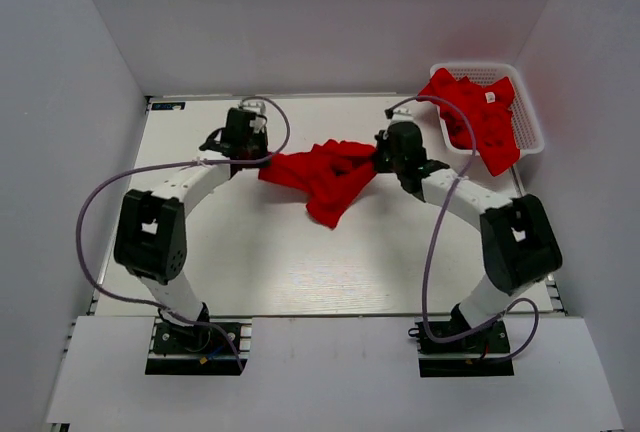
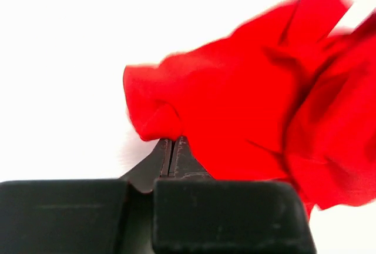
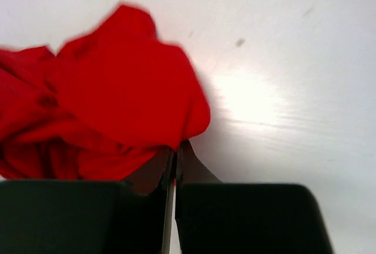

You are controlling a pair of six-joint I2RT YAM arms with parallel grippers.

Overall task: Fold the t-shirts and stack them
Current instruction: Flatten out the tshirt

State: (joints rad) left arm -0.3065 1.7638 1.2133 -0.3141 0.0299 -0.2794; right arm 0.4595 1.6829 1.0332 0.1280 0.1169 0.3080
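One red t-shirt (image 1: 325, 180) hangs crumpled between my two grippers over the middle back of the table. My left gripper (image 1: 243, 149) is shut on its left edge; in the left wrist view the jaws (image 2: 172, 143) pinch the red cloth (image 2: 247, 107). My right gripper (image 1: 392, 157) is shut on its right edge; in the right wrist view the jaws (image 3: 175, 148) pinch the cloth (image 3: 117, 95). Several more red t-shirts (image 1: 478, 117), one with a small white tag, lie heaped in the basket at the back right.
The white lattice basket (image 1: 530, 127) stands at the back right corner of the table (image 1: 300, 262). White walls close in the left, back and right sides. Both arms arch over the table's sides with purple cables.
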